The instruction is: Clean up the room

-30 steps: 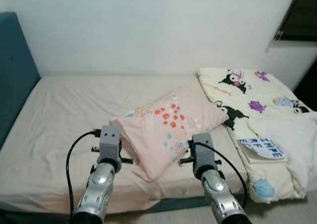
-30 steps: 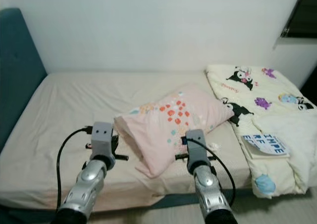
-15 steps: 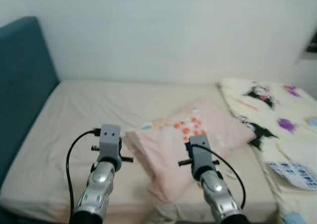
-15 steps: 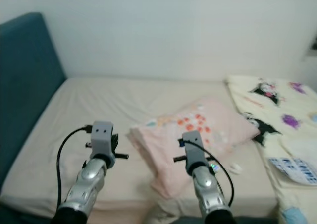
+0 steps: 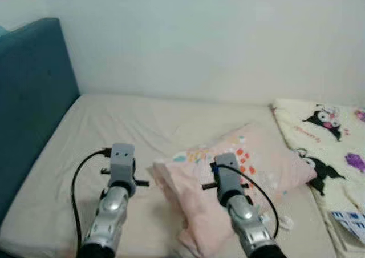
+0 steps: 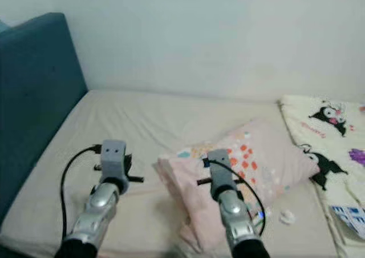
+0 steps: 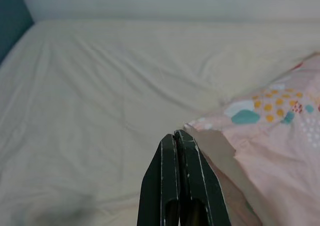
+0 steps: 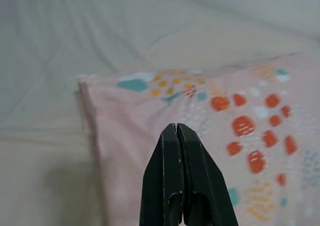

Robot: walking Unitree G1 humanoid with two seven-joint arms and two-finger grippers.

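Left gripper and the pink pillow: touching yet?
Cannot tell. In the left wrist view the shut left gripper ends right beside the pink pillow corner, with neither a gap nor contact plainly visible.

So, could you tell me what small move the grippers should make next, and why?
Probably open both grippers: the left gripper and right gripper are shut and empty, while the pink pillow lies askew mid-bed, far from the blue headboard.

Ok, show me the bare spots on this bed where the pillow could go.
Bare sheet runs from the teal headboard along the wall to the pink pillow; the widest patch lies beside the headboard. Past the pillow it is crowded: the cartoon blanket, a book and a small white scrap.
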